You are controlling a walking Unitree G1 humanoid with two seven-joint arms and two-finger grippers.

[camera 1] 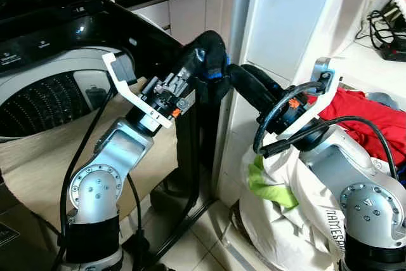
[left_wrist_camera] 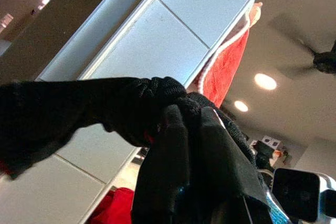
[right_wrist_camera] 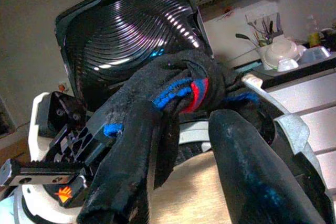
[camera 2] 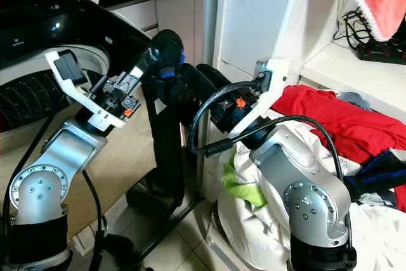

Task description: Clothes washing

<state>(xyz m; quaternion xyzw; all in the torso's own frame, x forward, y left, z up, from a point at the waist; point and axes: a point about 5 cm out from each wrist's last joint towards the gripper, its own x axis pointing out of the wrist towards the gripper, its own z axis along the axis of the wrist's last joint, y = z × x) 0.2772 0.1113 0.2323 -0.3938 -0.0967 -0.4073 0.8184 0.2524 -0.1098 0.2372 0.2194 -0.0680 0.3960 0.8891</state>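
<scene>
A top-loading washing machine (camera 1: 44, 93) sits at 9 o'clock with its lid (right_wrist_camera: 131, 30) raised and its ribbed drum exposed. At 3 o'clock, a pile of laundry (camera 1: 304, 201) in red, white and green remains heaped beside a white cabinet (camera 1: 285, 23), so most of the load seems not yet washed. At centre, a black garment (camera 1: 209, 61) with blue and red trim hangs in the air. The left hand (camera 1: 202, 61) is clamped on it. The right hand (camera 1: 244, 80) touches it, but whether that hand grips the cloth cannot be told.
</scene>
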